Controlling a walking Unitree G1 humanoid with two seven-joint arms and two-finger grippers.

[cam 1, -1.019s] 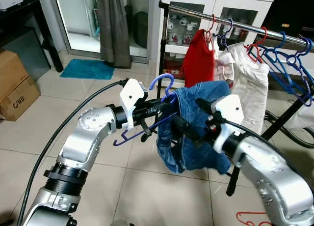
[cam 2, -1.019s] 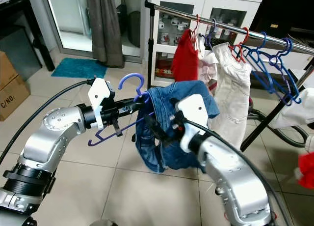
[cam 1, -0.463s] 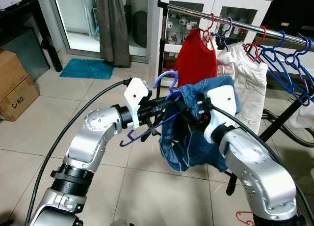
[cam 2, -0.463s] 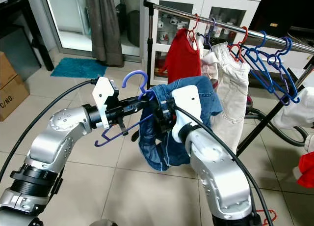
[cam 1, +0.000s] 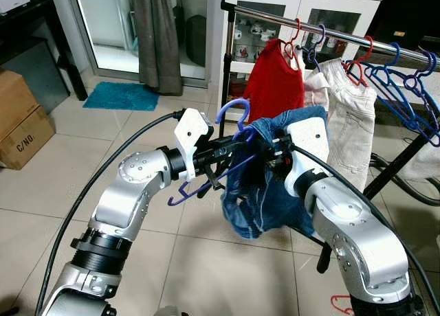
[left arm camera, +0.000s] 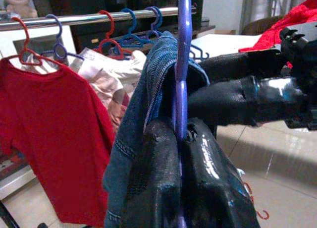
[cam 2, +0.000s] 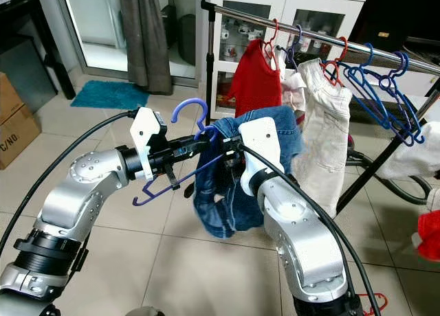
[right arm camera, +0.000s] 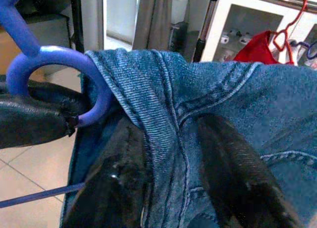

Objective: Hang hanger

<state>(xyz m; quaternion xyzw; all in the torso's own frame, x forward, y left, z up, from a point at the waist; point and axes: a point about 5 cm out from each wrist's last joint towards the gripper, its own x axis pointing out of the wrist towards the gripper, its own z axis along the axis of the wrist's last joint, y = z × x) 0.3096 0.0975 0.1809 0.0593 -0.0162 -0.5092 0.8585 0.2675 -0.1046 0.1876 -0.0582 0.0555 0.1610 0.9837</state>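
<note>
Blue hanger (cam 1: 227,141): smooth, slightly glossy plastic. Jeans (cam 2: 223,185): coarse blue denim with raised stitched seams, matt. Left gripper (left arm camera: 181,181) fingers (left arm camera: 208,173): glossy black, wet-looking sheen. Right gripper (right arm camera: 171,176) fingers (right arm camera: 233,158): black, duller, satin. Arm shells (cam 1: 134,185): brushed silver metal with white matt plastic wrist housings. Clothes rail (cam 1: 337,33): polished metal. Red shirt (cam 1: 275,82): soft matt cloth. Floor (cam 1: 75,158): glossy beige tile. Box (cam 1: 24,120): matt brown cardboard.
</note>
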